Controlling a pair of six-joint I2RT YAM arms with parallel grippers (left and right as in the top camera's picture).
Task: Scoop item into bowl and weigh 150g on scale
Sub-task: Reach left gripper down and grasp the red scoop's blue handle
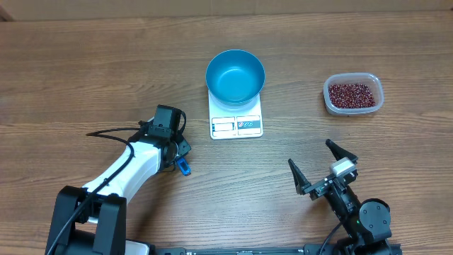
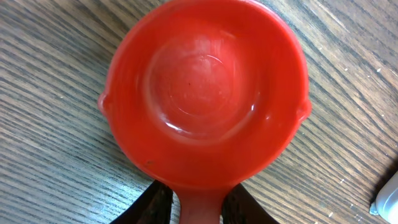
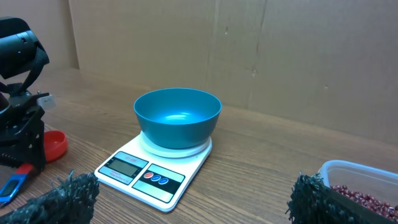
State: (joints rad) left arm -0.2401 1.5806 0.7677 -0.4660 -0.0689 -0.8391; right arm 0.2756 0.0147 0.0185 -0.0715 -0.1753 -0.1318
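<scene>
Blue bowl (image 1: 236, 75) stands empty on the scale (image 1: 236, 126). At the right, a clear tub (image 1: 379, 95) holds the beans (image 1: 352, 94), well apart from both pairs of jaws. On the tabletop (image 1: 85, 71), left of the scale, lies an empty red scoop (image 2: 205, 93); the left jaws are closing on its handle. The right jaws stand wide open and hold nothing, facing the scale.

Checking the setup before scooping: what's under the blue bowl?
The white scale: the bowl sits on it, hiding most of its top. Only the display and buttons show at the near edge.
</scene>
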